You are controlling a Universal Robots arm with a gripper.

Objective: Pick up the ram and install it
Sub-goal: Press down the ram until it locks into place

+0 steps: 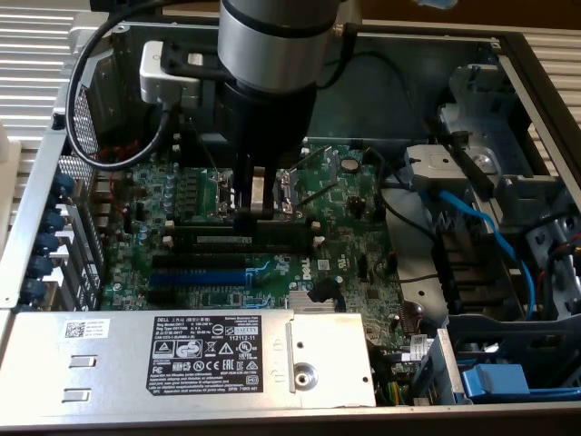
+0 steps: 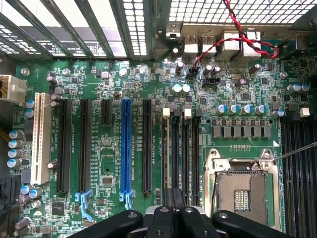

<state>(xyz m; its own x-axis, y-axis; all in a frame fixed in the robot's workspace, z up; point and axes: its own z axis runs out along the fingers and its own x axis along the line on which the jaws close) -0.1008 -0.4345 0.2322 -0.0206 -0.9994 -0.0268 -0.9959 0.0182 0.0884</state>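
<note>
An open computer case (image 1: 531, 100) holds a green motherboard (image 1: 349, 245), with a grey power supply (image 1: 191, 359) along its near edge in the exterior view. The arm (image 1: 272, 54) reaches down over the board's middle. The end effector (image 1: 251, 216) is closed, its fingers (image 2: 173, 208) pressed together with nothing between them, their tips right at the memory slots (image 2: 181, 148) beside the empty processor socket (image 2: 240, 191). The ram (image 1: 247, 238) lies seated lengthwise in a slot, directly under the fingertips. A blue slot (image 2: 126, 146) sits near it, among black ones.
</note>
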